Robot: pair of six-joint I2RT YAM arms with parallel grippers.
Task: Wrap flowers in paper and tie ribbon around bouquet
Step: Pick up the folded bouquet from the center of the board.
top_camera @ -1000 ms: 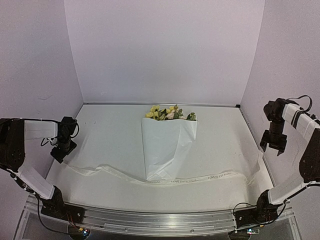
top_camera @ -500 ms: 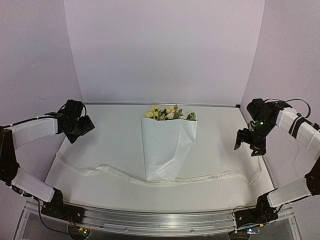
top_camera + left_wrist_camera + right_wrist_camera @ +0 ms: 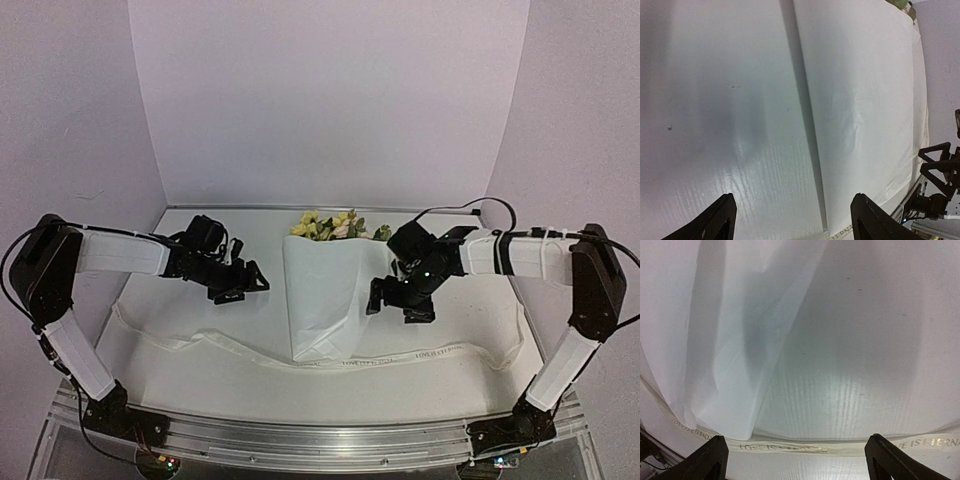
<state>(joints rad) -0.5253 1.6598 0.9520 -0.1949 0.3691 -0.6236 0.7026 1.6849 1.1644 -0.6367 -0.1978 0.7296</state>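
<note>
Bouquet (image 3: 335, 295) mid-worktop (image 3: 200, 385), long axis near-to-far, blooms far, narrow tip touching ribbon (image 3: 425, 354) running crosswise. Left hand (image 3: 243, 290) spread, empty, just left of cone. Right hand (image 3: 395, 308) spread, empty, at cone's right edge, nearer. Ribbon ends lie outboard of both.

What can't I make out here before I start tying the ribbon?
- Top view: stems of the flowers, hidden inside the paper cone.
- Top view: whether the right tool touches the paper; its own body covers the fingertips.
- Top view: some of the ribbon lettering, too small to read.
- Left wrist view: the flowers, cut off by the top edge.
- Right wrist view: the ribbon where the paper's tip lies over it.
</note>
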